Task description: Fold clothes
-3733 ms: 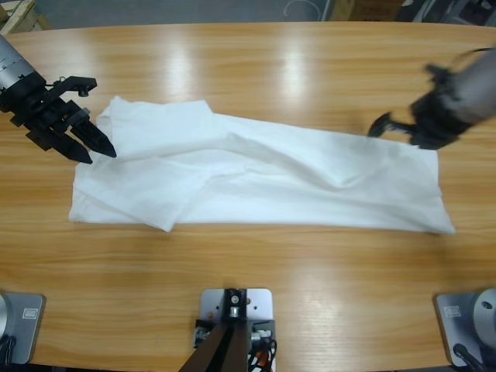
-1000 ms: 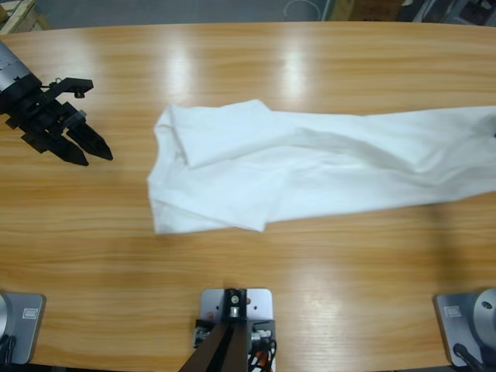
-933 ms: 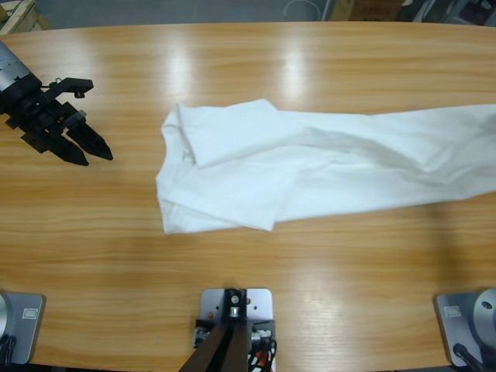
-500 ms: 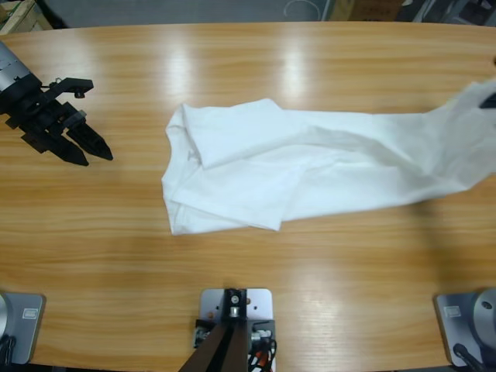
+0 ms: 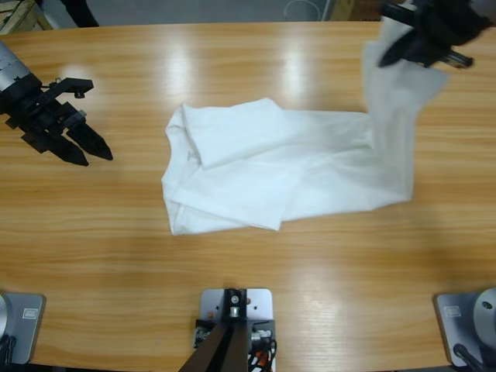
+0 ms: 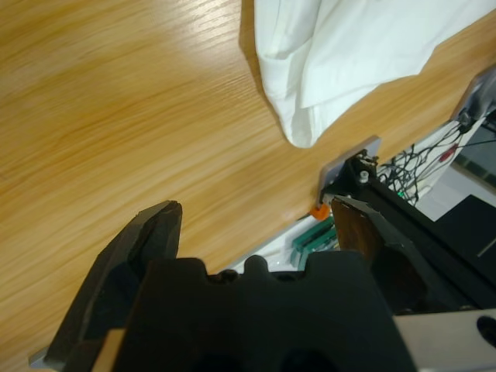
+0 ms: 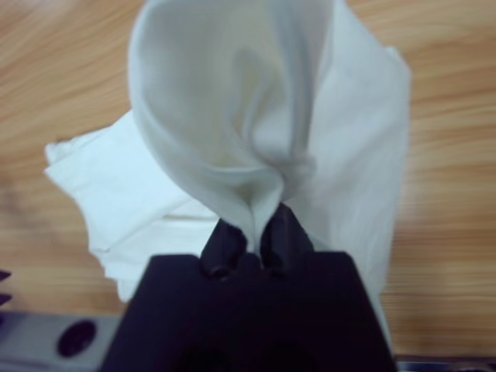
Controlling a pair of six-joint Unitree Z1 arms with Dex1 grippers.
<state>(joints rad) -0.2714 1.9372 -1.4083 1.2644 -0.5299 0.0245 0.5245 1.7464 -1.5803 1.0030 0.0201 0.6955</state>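
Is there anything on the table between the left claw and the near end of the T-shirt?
Nothing visible. Only bare table lies between the left claw, which is open, and the T-shirt. The right claw is shut on the shirt's other end, lifted.

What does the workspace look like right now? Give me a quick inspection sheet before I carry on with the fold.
Surface: long wooden table, glossy, with light glare patches near the far edge.
Job's things: white T-shirt, one end bunched and partly folded flat on the table, the other end lifted off the surface.
Clutter: nothing seen on the table besides the shirt.
Grippers: right gripper shut on the T-shirt, holding the raised end up; left gripper open, apart from the shirt, above bare wood.
Cables: a tangle of thin wires past the table edge in the left wrist view.
Surroundings: grey floor beyond the far edge; a wooden pallet corner at one far corner.
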